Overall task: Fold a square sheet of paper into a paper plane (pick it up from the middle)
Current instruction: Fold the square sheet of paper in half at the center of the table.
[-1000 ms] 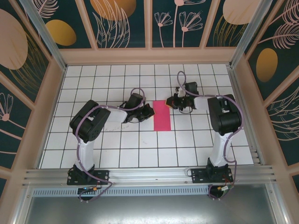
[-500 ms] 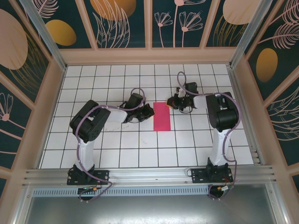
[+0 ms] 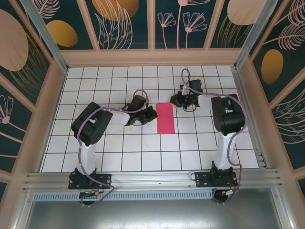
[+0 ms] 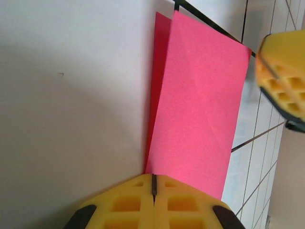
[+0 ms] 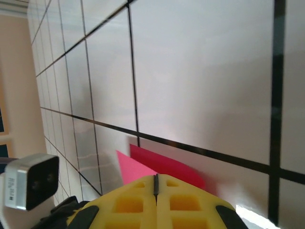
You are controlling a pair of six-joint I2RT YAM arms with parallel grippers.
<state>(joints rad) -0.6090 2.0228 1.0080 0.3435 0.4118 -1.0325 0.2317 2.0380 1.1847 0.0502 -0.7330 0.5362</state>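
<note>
The square sheet of paper (image 3: 165,118) lies flat on the tiles, folded in half into a narrow magenta-pink rectangle. In the left wrist view the paper (image 4: 195,105) shows its top layer slightly skewed, with a darker strip of the lower layer along the left. My left gripper (image 3: 154,113) is shut, its tips (image 4: 154,177) right at the paper's left edge most likely pinching it. My right gripper (image 3: 174,100) is shut and empty just beyond the far right corner, where the paper (image 5: 167,164) peeks out past its tips (image 5: 156,177).
The white gridded table (image 3: 143,148) is walled on three sides by patterned panels (image 3: 152,28). A metal rail (image 3: 152,179) runs along the near edge by the arm bases. The right gripper's yellow finger (image 4: 281,71) sits at the paper's far corner in the left wrist view.
The right gripper has drawn back a little toward the far side, off the paper's far right corner. The left arm and the paper have stayed put.
</note>
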